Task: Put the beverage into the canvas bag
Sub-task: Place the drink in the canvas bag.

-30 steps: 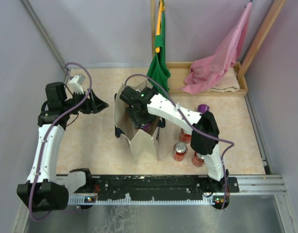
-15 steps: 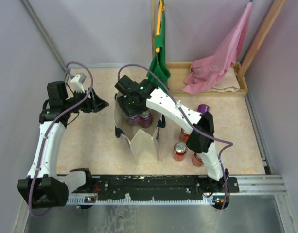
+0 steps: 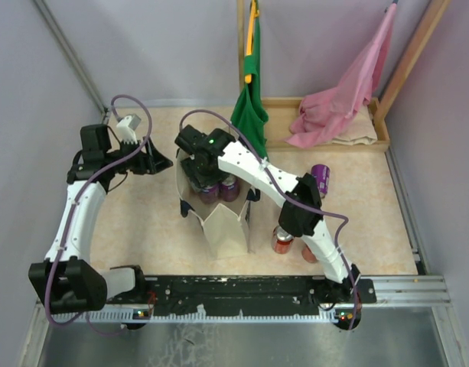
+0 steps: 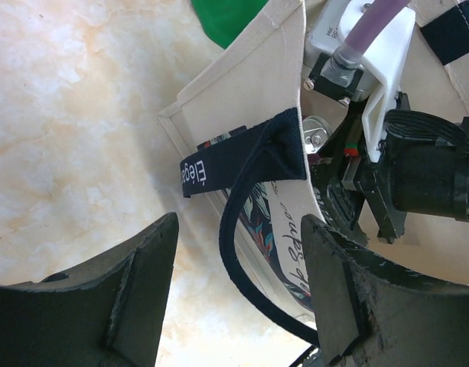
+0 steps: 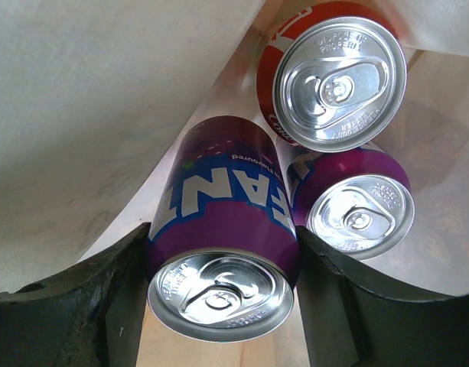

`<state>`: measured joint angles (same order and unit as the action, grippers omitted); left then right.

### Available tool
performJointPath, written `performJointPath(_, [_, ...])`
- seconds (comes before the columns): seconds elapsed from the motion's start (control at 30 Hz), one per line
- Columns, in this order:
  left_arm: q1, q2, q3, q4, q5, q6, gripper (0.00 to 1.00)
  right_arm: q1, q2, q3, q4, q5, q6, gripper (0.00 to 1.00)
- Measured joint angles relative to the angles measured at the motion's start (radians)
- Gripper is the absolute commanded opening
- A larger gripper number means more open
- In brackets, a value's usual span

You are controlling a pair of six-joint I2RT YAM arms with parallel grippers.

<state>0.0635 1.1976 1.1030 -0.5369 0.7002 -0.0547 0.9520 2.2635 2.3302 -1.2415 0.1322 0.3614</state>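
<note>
The canvas bag [image 3: 228, 225] stands open-mouthed mid-desk [image 3: 142, 222], its navy strap [image 4: 242, 157] hanging on the left side. The right gripper [image 3: 200, 153] reaches down into the bag's far end, clamped on either side of a purple can [image 5: 223, 206] with its top toward the wrist camera. Beside it inside the bag sit a red can [image 5: 337, 76] and a second purple can [image 5: 356, 210]. The left gripper [image 3: 154, 162] hovers left of the bag, its jaws apart and holding nothing. Right of the bag, on the desk, are a loose red can [image 3: 282, 240] and, farther off, a loose purple can [image 3: 320, 177].
</note>
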Motion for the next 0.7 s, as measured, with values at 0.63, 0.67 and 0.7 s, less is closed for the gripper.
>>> performJointPath(0.63, [0.000, 0.011, 0.000, 0.014, 0.010, 0.003, 0.71, -0.006, -0.003, -0.079, 0.089, -0.078, -0.231, 0.00])
performJointPath(0.67, [0.000, 0.011, 0.000, 0.014, 0.011, 0.003, 0.71, -0.006, -0.003, -0.079, 0.090, -0.081, -0.241, 0.00])
performJointPath(0.7, [0.000, 0.011, 0.000, 0.014, 0.011, 0.002, 0.71, -0.006, -0.004, -0.080, 0.092, -0.082, -0.249, 0.00])
